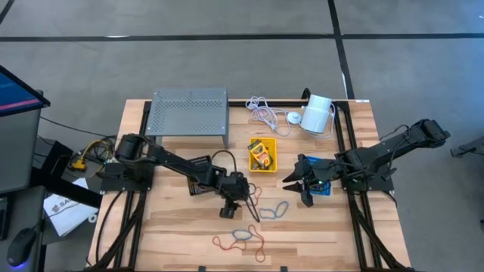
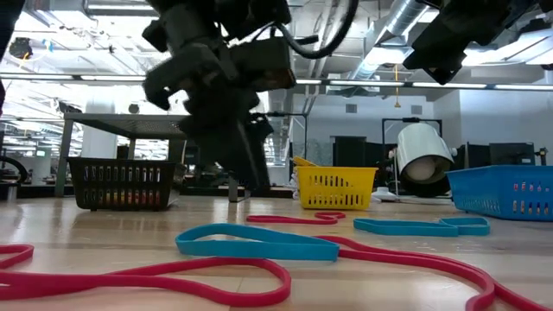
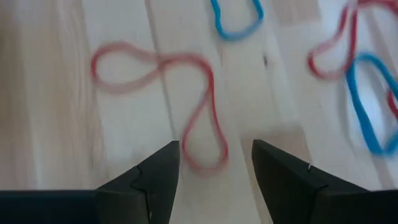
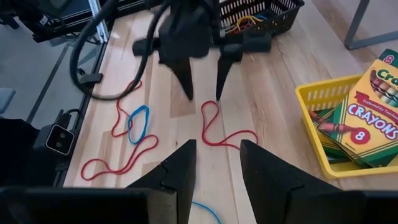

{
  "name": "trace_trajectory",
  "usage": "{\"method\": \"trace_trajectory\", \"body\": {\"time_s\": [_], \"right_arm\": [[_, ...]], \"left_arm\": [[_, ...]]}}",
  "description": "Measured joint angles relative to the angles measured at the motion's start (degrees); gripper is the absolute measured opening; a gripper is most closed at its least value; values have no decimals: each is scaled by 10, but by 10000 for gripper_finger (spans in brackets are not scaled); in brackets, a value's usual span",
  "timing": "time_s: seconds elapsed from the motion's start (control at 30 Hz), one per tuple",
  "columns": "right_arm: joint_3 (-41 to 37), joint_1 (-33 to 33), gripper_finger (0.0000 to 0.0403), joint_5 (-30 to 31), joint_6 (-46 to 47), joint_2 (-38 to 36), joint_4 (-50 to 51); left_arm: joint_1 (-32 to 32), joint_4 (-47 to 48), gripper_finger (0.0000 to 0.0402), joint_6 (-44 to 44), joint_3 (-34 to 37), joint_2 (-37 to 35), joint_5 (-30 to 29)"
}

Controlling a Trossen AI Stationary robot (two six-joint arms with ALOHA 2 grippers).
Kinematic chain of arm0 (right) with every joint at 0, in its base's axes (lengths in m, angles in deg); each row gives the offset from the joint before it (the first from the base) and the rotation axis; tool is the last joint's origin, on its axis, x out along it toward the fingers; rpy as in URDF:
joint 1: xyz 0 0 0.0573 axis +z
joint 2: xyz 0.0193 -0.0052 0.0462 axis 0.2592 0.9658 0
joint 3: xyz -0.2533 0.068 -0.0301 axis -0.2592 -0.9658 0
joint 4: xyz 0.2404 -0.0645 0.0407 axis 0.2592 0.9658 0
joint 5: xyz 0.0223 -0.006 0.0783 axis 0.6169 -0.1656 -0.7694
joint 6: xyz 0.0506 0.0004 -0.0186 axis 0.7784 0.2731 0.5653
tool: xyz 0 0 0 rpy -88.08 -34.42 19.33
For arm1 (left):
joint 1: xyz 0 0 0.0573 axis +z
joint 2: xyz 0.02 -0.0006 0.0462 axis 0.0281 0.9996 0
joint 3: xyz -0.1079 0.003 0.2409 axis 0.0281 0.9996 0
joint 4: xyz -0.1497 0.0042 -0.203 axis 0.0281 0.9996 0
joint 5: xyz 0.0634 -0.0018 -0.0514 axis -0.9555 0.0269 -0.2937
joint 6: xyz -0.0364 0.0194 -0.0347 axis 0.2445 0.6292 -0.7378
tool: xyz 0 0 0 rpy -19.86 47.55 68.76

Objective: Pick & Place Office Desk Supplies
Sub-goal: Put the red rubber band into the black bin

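Note:
My left gripper hangs open just above the table, its fingers pointing steeply down. They stand on either side of one end of a red rubber-band loop, which lies flat on the wood. Seen from the right wrist, the left gripper has its tips just beyond that end. Blue loops and a long red loop lie around it. My right gripper waits open in the air over the blue bin. The yellow bin holds crayon boxes.
A black bin with bands inside stands behind the left gripper. A grey perforated stand, a white cable and a white cylinder sit along the far edge. More loops lie near the front edge.

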Motion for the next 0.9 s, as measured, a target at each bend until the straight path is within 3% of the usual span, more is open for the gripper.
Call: {"method": "trace_trajectory", "body": {"time_s": [0.53,0.9], "right_arm": [[0,0,120,0,0,0,8],[0,0,120,0,0,0,9]], "left_arm": [[-17,-41,182,-2,-1,55,-41],[-17,-50,111,-2,-1,60,-47]]}}
